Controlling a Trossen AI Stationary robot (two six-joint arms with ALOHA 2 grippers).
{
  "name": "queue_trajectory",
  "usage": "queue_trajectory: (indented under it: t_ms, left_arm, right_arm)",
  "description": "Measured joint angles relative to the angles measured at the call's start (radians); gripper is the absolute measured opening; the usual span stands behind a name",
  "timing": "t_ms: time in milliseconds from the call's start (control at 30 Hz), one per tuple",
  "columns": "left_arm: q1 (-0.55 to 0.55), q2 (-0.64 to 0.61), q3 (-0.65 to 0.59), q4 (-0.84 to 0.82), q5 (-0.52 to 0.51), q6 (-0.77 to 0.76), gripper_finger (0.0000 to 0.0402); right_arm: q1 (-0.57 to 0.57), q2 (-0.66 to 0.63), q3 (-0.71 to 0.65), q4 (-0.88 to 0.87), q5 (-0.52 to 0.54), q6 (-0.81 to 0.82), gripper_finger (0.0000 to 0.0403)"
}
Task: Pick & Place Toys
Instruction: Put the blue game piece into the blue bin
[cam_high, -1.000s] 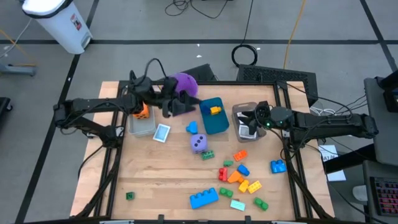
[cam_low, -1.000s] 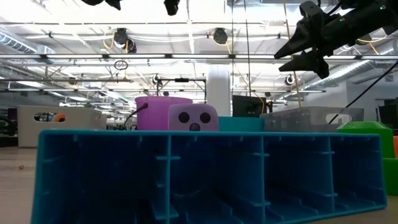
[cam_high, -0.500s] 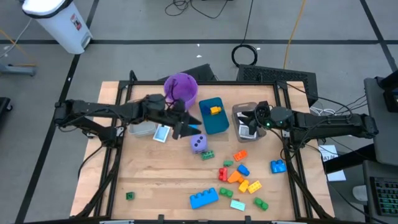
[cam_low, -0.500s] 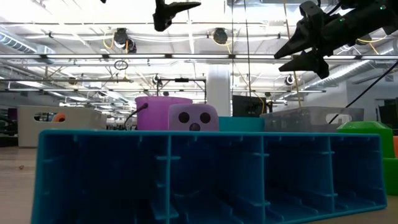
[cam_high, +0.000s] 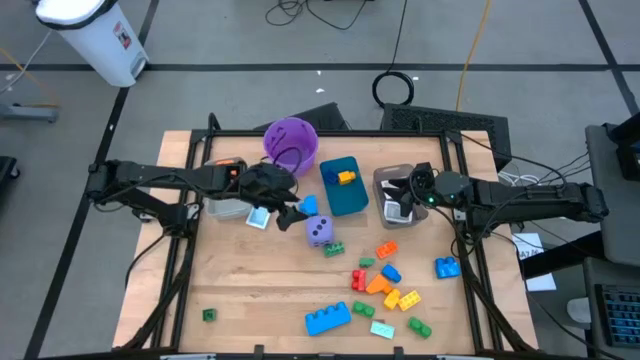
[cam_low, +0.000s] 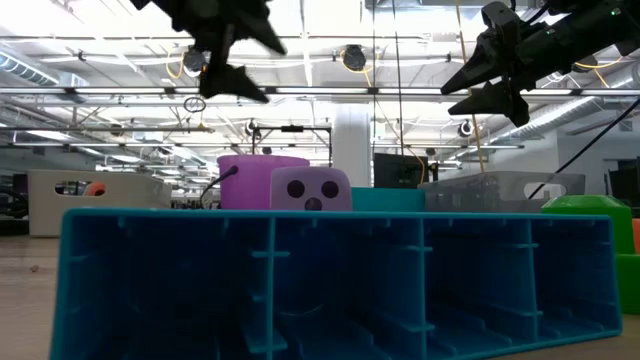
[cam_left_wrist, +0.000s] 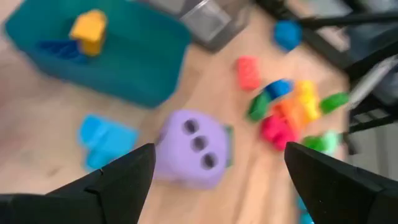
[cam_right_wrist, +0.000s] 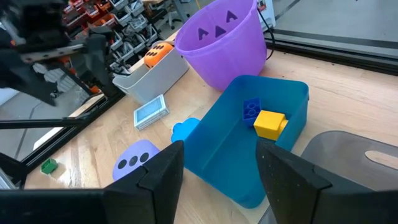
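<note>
From above, the left tool (cam_high: 293, 212) hangs at the centre of the frame with its fingers spread and nothing between them, just left of a small blue brick (cam_high: 309, 205) and up-left of the purple die (cam_high: 319, 230). A picture card (cam_high: 260, 215) lies beside the clear bin (cam_high: 228, 207), with an orange die (cam_high: 229, 165) showing at that bin's upper edge behind the arm. The teal bin (cam_high: 345, 198) holds a yellow brick (cam_high: 346, 177); the purple bucket (cam_high: 290, 142) stands above and to its left. The right tool (cam_high: 400, 192) sits over the grey bin (cam_high: 384, 178) right of centre, fingers parted, empty. A scatter of bricks (cam_high: 385, 285) fills the lower right of the desk (cam_high: 260, 285), with a long blue brick (cam_high: 328, 318) at lower centre and a lone green brick (cam_high: 208, 315) at lower left.

From desk level, the long blue brick (cam_low: 340, 285) fills the lower frame, the purple die (cam_low: 311, 189) peeking above it. The left tool (cam_low: 240, 62) hangs at upper left, the right tool (cam_low: 480, 88) at upper right, both spread.

The left wrist picture shows the purple die (cam_left_wrist: 194, 148) at centre with 3 dots up, the small blue brick (cam_left_wrist: 104, 138) beside it, and the teal bin (cam_left_wrist: 124, 68) at upper left.

The right wrist picture shows the teal bin (cam_right_wrist: 217, 155) at centre with the yellow brick (cam_right_wrist: 270, 123) and a dark blue brick (cam_right_wrist: 251, 109) inside, the purple bucket (cam_right_wrist: 227, 43) above.
</note>
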Motion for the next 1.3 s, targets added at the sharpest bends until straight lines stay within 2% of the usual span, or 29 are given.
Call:
queue_trajectory:
  t_ms: [467,900,1300]
  left_arm:
    - [0.003,0.000,0.000,-0.212,-0.235,0.096,0.0363]
    - [0.059,0.000,0.000,-0.199,-0.276,0.128,0.0363]
    - [0.059,0.000,0.000,-0.199,-0.275,0.112,0.0363]
  right_arm:
    - [0.000,0.000,0.000,0.000,0.000,0.000,0.0193]
    - [0.000,0.000,0.000,0.000,0.000,0.000,0.0190]
    - [0.000,0.000,0.000,0.000,0.000,0.000,0.0192]
